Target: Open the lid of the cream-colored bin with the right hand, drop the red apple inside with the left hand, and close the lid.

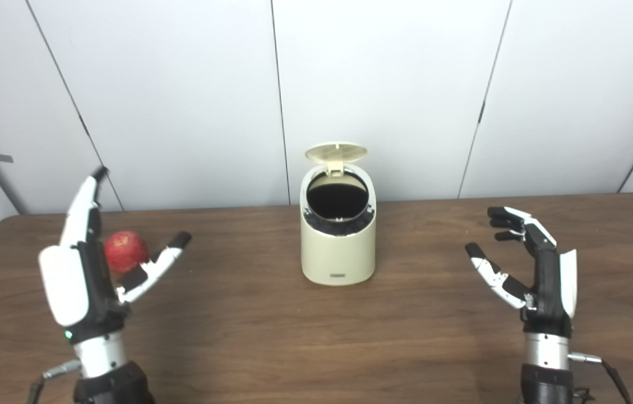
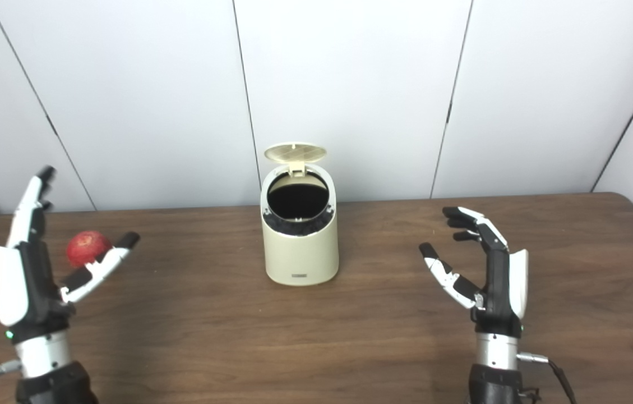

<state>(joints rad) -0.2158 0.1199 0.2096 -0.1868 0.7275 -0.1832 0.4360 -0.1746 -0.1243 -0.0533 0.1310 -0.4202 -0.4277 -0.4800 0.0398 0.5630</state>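
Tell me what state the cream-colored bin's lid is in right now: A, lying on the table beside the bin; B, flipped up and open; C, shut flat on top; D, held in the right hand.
B: the lid stands flipped up at the back of the cream-colored bin, leaving the dark opening uncovered, while the right hand is open, well off to the side, holding nothing.

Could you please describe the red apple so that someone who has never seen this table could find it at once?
Start at the brown wooden table and find the cream-colored bin at its middle, lid raised. Look well to the bin's left, where the open left hand is. The red apple shows between its fingers and thumb: the only round, red thing in view.
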